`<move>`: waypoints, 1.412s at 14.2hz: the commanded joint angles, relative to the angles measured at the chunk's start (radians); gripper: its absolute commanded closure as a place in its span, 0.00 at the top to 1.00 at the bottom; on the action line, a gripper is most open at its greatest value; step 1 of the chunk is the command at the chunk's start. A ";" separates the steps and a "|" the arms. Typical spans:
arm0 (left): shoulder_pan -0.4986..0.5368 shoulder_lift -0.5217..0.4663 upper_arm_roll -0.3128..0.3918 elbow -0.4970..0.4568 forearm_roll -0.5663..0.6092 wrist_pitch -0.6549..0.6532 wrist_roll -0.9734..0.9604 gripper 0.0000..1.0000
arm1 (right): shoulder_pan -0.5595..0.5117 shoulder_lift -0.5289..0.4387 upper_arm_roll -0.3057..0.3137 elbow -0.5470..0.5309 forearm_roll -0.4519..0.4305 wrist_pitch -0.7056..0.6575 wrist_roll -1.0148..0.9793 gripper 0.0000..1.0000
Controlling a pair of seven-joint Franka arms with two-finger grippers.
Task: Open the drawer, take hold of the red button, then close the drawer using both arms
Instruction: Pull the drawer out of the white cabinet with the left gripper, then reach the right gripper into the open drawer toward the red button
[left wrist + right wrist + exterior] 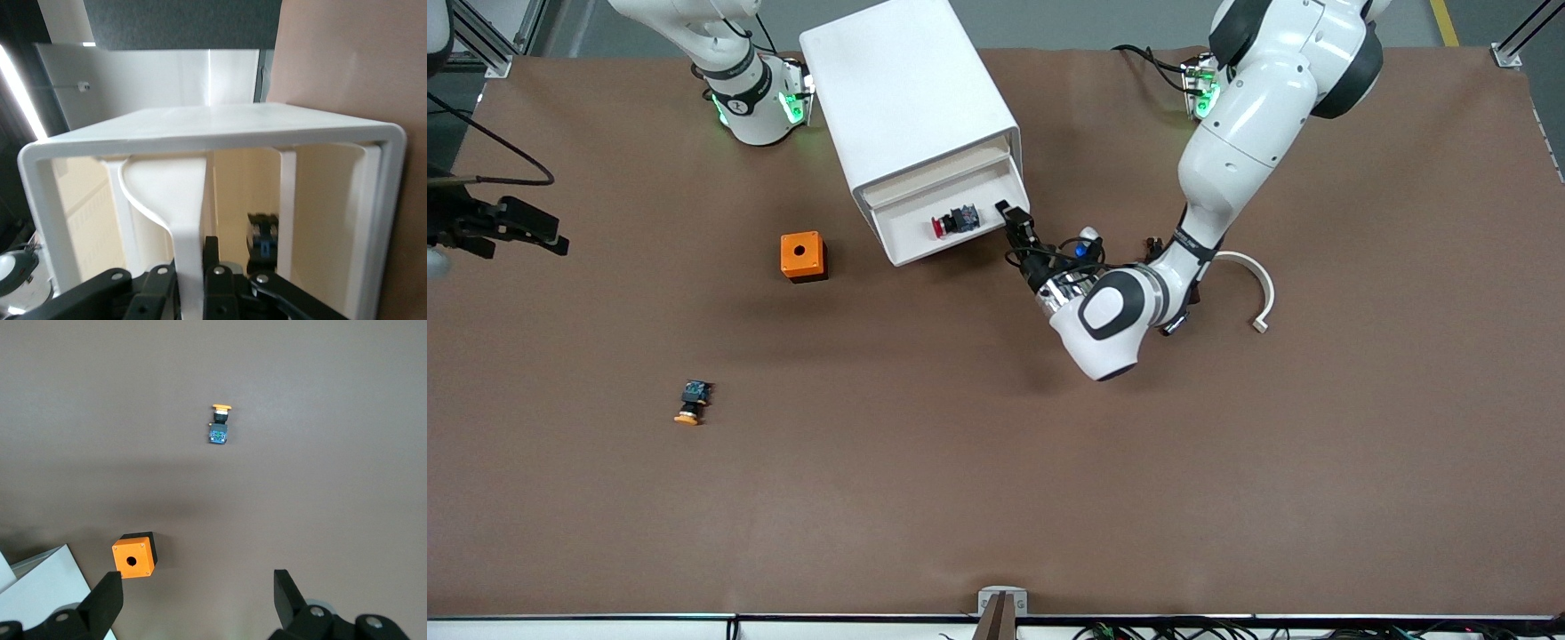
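- Front view shows you the drawer (951, 233) pulled out of the white cabinet (907, 98), with the red-capped button (953, 221) lying in its tray.
- Your left pincer (1014, 218) is clamped on the drawer's front at the corner toward the left arm's end, probably because that grip drew it open.
- Your right pincer (197, 597) waits spread wide and empty above the table (996, 462), off to one side of the orange cube (135, 555), likely free for the button.
- You'll find no readable writing or brand.

Red button (943, 226) in open drawer (947, 242)
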 commanded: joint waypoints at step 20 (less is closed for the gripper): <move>0.123 -0.003 0.064 0.192 -0.048 0.038 0.691 0.99 | 0.254 0.130 0.016 0.061 0.045 -0.040 0.797 1.00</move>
